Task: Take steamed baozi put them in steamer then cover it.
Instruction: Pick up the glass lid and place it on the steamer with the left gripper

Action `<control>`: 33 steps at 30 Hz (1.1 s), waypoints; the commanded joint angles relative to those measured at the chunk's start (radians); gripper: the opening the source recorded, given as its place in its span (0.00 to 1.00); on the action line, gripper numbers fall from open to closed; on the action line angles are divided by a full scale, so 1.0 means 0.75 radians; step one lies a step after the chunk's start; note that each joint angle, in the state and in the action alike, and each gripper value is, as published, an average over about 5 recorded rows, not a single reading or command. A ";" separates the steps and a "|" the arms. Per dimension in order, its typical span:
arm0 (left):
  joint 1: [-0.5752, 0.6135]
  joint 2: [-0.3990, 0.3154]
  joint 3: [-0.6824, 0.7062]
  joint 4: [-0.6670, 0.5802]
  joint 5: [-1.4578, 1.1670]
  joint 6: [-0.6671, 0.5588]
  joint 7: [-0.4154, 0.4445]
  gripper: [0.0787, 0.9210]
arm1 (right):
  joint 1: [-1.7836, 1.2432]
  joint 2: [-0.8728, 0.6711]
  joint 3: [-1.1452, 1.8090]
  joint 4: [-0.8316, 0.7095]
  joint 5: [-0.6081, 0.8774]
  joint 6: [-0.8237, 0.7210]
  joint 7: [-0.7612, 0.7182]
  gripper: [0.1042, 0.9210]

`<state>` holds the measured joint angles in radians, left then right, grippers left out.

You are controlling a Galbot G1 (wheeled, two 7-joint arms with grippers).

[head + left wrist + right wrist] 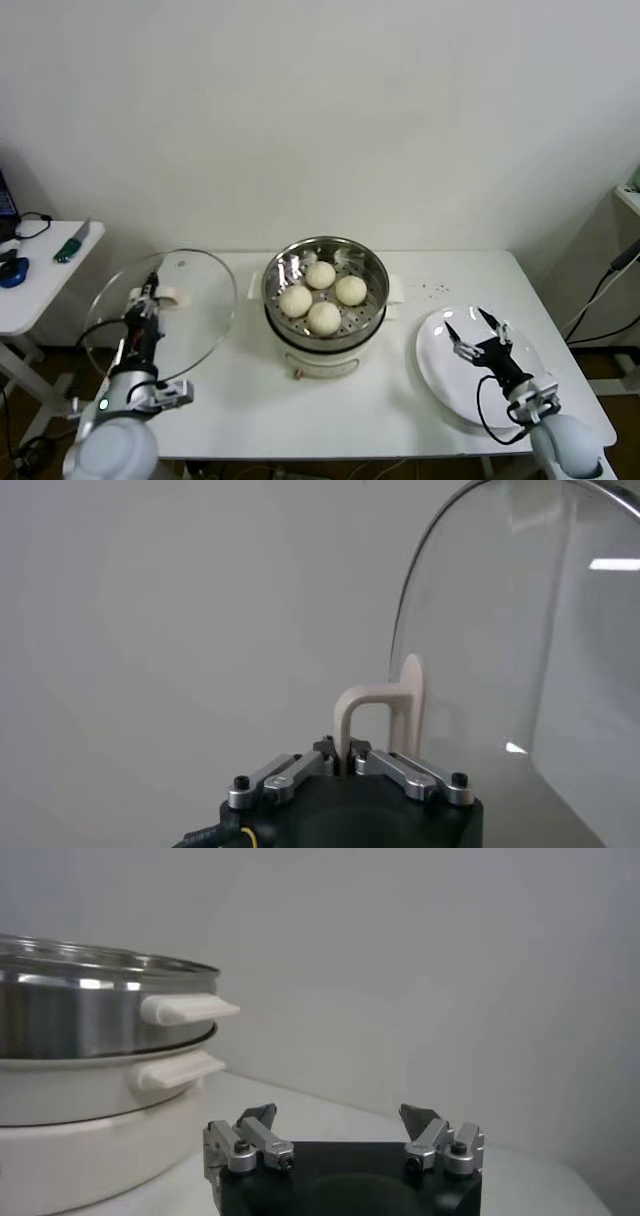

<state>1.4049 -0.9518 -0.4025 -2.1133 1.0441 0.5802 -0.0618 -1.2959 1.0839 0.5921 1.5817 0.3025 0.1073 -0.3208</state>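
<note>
All four baozi sit inside the steamer at the middle of the worktop, so loading looks done. The left pincer is clenched on the white handle of the cover, holding the glass lid tilted up to the steamer's left. The right pincer hangs released over the white plate. Only covering remains.
</note>
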 commanded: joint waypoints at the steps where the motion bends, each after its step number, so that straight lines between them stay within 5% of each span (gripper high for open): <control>1: -0.402 0.082 0.442 -0.095 0.033 0.274 0.240 0.08 | 0.149 -0.012 -0.122 -0.087 -0.029 -0.017 0.015 0.88; 8: -0.552 -0.080 0.566 -0.020 0.206 0.274 0.413 0.08 | 0.177 -0.008 -0.150 -0.140 -0.050 -0.012 0.012 0.88; 33: -0.799 -0.547 0.787 0.371 0.579 0.274 0.569 0.08 | 0.042 0.015 0.035 -0.099 -0.086 0.018 -0.002 0.88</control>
<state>0.8786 -1.2217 0.1209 -1.9400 1.3490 0.7367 0.3071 -1.2294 1.0934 0.5660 1.5026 0.2416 0.1163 -0.3176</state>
